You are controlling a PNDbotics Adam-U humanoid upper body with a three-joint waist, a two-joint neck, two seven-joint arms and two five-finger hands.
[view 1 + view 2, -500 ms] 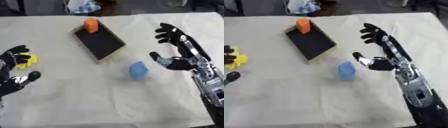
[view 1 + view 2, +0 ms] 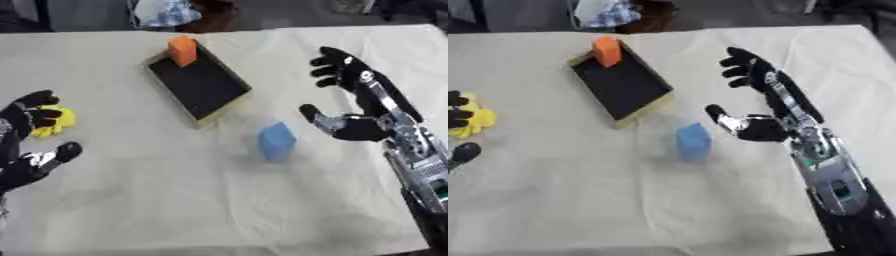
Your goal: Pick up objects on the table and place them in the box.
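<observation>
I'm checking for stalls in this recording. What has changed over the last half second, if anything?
Almost nothing. The right hand stays open beside the blue block, not touching it, in nearly the same spot. The left hand stays at the left edge by the yellow object. The orange block still stands at the far end of the box. Nothing was grasped or released.
</observation>
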